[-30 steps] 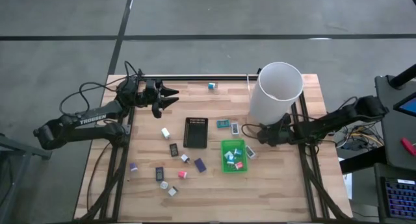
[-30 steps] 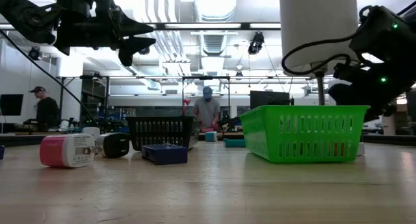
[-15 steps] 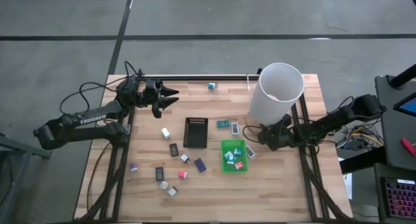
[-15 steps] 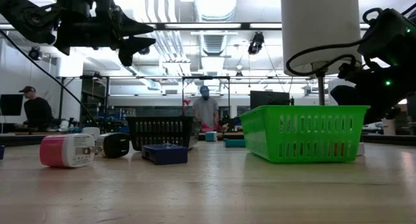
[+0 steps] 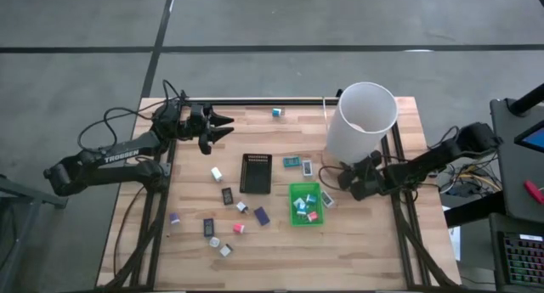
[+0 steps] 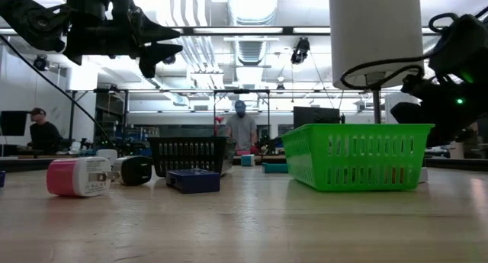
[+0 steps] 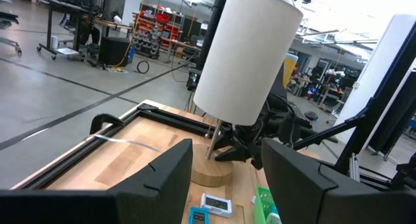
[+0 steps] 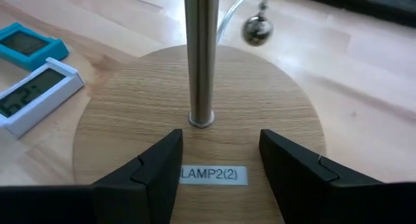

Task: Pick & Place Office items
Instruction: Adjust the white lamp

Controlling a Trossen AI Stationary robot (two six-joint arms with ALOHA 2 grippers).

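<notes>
My right hand [image 5: 347, 179], fingers spread, empty, sits by the lamp base [image 8: 198, 130]. The office items [image 5: 240, 228] look light, rigid; pinch across flat sides.

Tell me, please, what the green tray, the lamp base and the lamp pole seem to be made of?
The green tray looks like glossy moulded plastic: bright uniform colour, slotted walls. The lamp base appears to be light wood with a matte finish; grain lines run across the round disc. The lamp pole seems brushed metal, judging by its grey sheen and long highlight.
</notes>
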